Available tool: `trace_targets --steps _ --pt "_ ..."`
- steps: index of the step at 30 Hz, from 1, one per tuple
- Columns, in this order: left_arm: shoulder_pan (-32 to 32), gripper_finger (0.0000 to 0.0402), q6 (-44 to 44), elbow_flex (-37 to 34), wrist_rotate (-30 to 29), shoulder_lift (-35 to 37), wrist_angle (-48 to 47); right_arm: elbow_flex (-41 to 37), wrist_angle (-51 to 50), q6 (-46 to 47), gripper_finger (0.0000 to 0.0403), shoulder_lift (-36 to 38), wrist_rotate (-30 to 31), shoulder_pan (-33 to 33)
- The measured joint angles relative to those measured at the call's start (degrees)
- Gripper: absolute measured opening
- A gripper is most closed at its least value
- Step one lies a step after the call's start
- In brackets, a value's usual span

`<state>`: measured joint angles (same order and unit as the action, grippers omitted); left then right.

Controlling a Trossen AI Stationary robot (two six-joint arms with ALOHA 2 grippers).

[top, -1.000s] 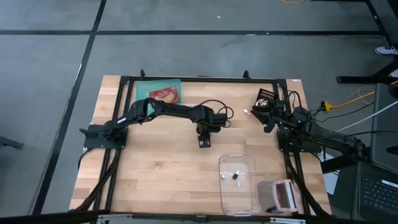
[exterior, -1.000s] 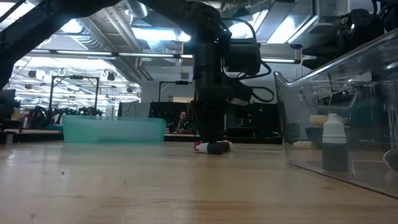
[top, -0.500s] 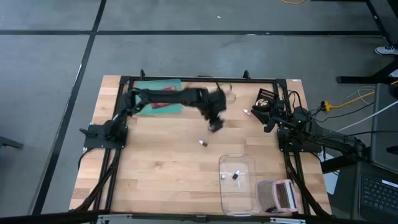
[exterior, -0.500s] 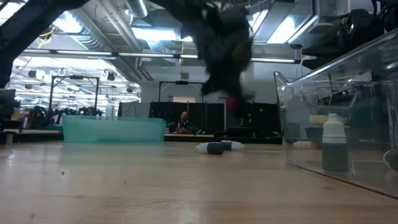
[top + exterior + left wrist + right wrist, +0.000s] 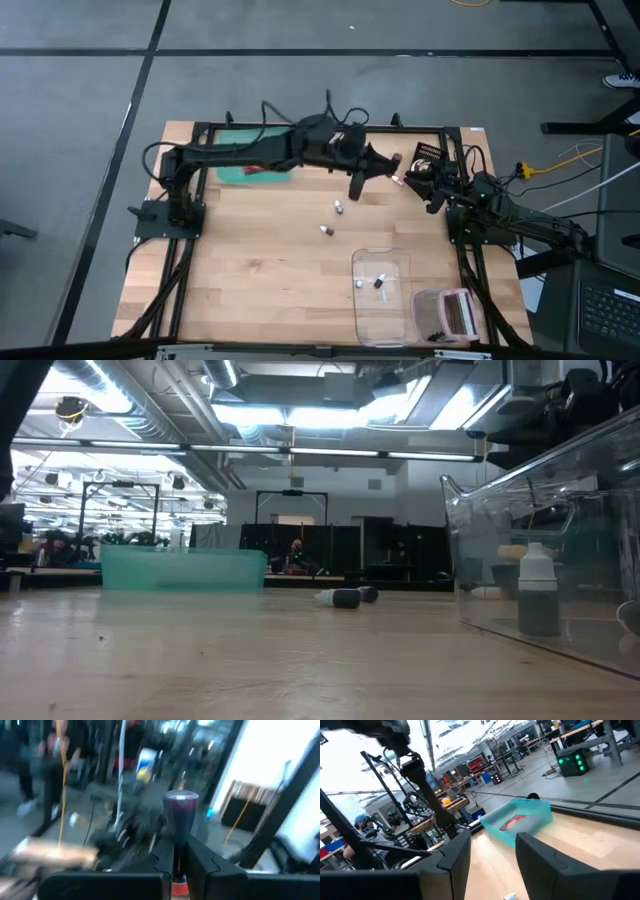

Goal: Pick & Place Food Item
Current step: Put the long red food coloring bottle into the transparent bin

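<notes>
My left fingers (image 5: 181, 865) were clamped on a small dark-bodied bottle (image 5: 180, 817), held above the far middle of the bench (image 5: 250, 270). Two more small bottles (image 5: 332, 218) lay on the wood just nearer, a clear bin (image 5: 385, 300) near right, a teal tray (image 5: 255, 168) far left. The left arm (image 5: 250, 155) stretched rightward along the far edge. My right fingers (image 5: 492, 852) stood apart at far right.

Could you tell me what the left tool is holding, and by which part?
The left tool pinches a small dark bottle by its cap end, base outward.
</notes>
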<state>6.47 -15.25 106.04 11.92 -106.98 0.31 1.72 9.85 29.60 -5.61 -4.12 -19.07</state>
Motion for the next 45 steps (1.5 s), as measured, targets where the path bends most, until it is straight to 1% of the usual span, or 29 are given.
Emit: trace_targets --steps 2,4,9,11,13,19,22,24,27,31,37,39,41,45 --pt "-2.54 0.0017 1.5 0.07 -2.33 0.3 4.76 0.0 -0.01 0.6 0.0155 0.0 0.0 0.0" --pt "-5.17 0.0017 3.07 0.09 -5.01 0.35 6.53 0.0 -0.01 1.24 0.0155 0.0 -0.03 0.02" --pt "-11.27 0.0017 6.51 0.16 -10.75 -0.71 4.67 0.0 -0.03 2.64 0.0155 0.0 -0.03 0.02" --pt "-12.83 0.0017 6.88 0.0 -11.37 -1.81 2.47 0.0 -0.03 3.14 0.0155 0.0 -0.03 0.04" --pt "-14.0 0.0017 6.82 0.0 -11.5 -3.7 2.56 0.0 -0.14 3.63 0.0155 0.0 -0.25 0.02" --pt "-16.41 0.0017 3.58 0.12 -8.7 -9.62 3.33 0.0 -0.53 6.04 0.0155 0.0 -1.59 0.04" --pt "-17.24 0.0017 0.87 -0.07 -6.38 -13.99 5.96 0.0 -0.68 7.49 0.0155 0.0 -2.61 0.04" --pt "-17.44 0.0017 -1.39 -0.05 -4.97 -16.66 9.33 0.0 -0.75 8.32 0.0155 0.0 -3.2 0.04" --pt "-17.37 0.0017 -4.67 0.04 -3.09 -20.26 10.71 0.0 -0.91 9.16 0.0155 0.0 -3.78 0.04" --pt "-17.37 0.0017 -8.14 -0.02 -2.28 -24.23 11.65 0.0 -1.11 10.45 0.0155 0.0 -4.5 0.04" --pt "-17.76 0.0019 -12.03 0.04 -1.39 -27.45 13.65 0.0 -1.25 10.49 0.0155 0.0 -4.94 0.04" --pt "-18.03 0.0027 -13.3 0.02 -1.51 -27.77 13.56 0.0 -1.34 10.49 0.0155 0.0 -4.94 0.04" --pt "-18.11 0.0045 -14.92 0.07 -1.66 -27.87 13.76 0.0 -1.41 10.46 0.0155 0.0 -4.94 0.03" --pt "-18.09 0.0099 -17.21 0.07 -1.81 -27.98 12.08 0.0 -3.11 10.46 0.0155 0.0 -5.14 0.04"
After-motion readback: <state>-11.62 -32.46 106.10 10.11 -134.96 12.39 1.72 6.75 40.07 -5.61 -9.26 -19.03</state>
